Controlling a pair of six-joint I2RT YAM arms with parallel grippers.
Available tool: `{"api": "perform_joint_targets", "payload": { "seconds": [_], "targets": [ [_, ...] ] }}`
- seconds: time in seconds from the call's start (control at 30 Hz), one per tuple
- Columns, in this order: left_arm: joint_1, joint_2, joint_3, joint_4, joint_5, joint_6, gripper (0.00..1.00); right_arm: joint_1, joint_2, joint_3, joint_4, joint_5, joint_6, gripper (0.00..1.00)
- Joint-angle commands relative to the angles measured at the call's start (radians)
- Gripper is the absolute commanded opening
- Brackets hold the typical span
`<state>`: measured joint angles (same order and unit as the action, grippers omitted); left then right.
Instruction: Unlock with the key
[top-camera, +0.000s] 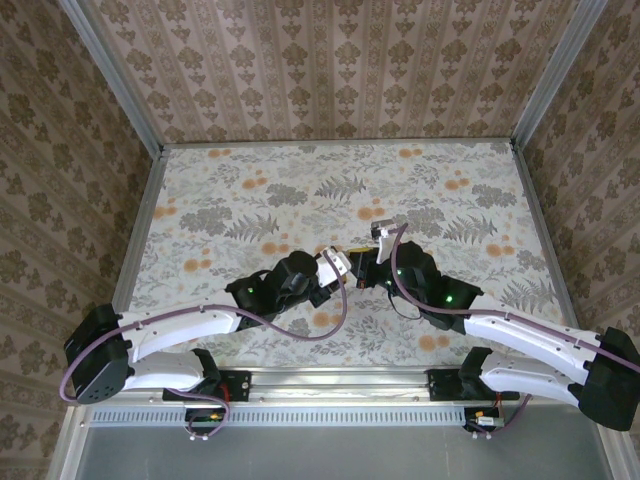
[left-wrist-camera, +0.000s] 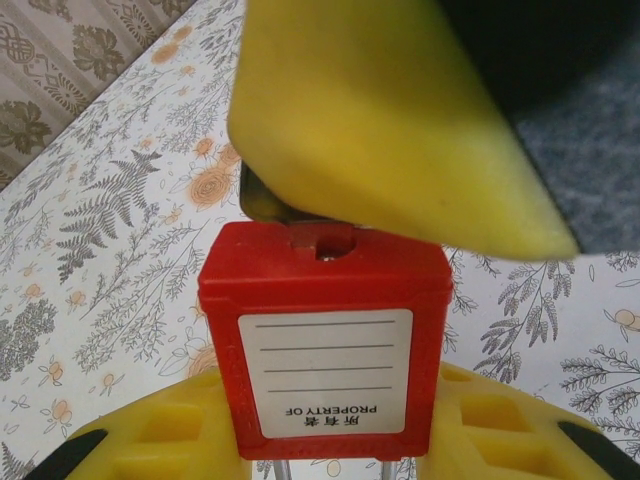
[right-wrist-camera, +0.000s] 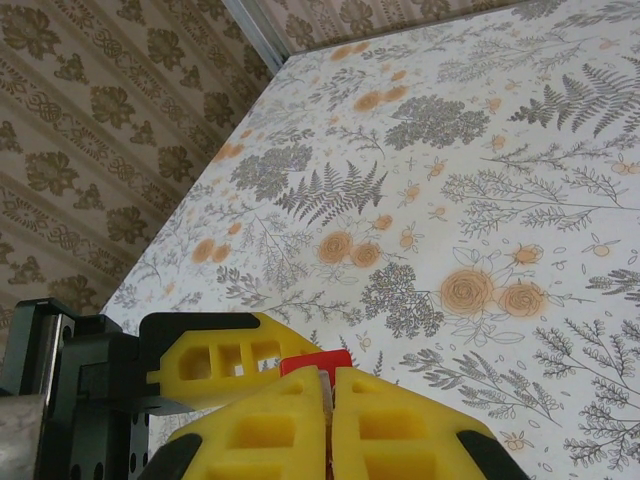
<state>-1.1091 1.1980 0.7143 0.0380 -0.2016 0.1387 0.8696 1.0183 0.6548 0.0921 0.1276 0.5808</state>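
The left claw (left-wrist-camera: 335, 435) is closed narrow on the red padlock (left-wrist-camera: 325, 290), with one yellow finger (left-wrist-camera: 160, 435) at each side of its body and the white label (left-wrist-camera: 325, 370) facing the camera. The right claw (right-wrist-camera: 328, 385) is pressed shut on the key (left-wrist-camera: 262, 200), a thin metal piece that touches the padlock at the keyhole end. Both claws meet above the middle of the flowered counter (top-camera: 250, 190), a little closer to its near edge.

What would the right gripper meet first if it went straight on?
Likely the padlock, held by the left gripper just past the right gripper; the key seems already in it.
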Motion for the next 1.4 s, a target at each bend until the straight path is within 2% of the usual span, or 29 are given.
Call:
{"api": "perform_joint_targets", "payload": {
  "seconds": [0.0, 0.33, 0.7, 1.0, 1.17, 1.37],
  "targets": [
    [0.001, -0.048, 0.036, 0.168, 0.025, -0.01, 0.3, 0.02, 0.014, 0.016, -0.09, -0.079, -0.009, 0.09],
    [-0.002, -0.057, -0.039, 0.214, -0.002, -0.035, 0.3, 0.02, -0.018, 0.023, -0.101, -0.05, 0.001, 0.17],
    [-0.006, -0.046, -0.084, 0.206, -0.034, -0.05, 0.29, 0.017, -0.089, 0.047, -0.155, -0.019, -0.009, 0.32],
    [-0.007, -0.009, -0.007, 0.077, -0.092, 0.02, 0.29, -0.034, -0.24, 0.08, -0.309, 0.037, -0.048, 0.45],
    [-0.04, -0.014, 0.074, -0.072, -0.21, 0.127, 0.29, -0.189, -0.269, 0.095, -0.357, -0.18, -0.024, 0.45],
    [-0.137, 0.019, 0.102, -0.078, -0.413, 0.324, 0.28, -0.384, -0.239, 0.13, -0.34, -0.501, 0.026, 0.4]
  ]
}}
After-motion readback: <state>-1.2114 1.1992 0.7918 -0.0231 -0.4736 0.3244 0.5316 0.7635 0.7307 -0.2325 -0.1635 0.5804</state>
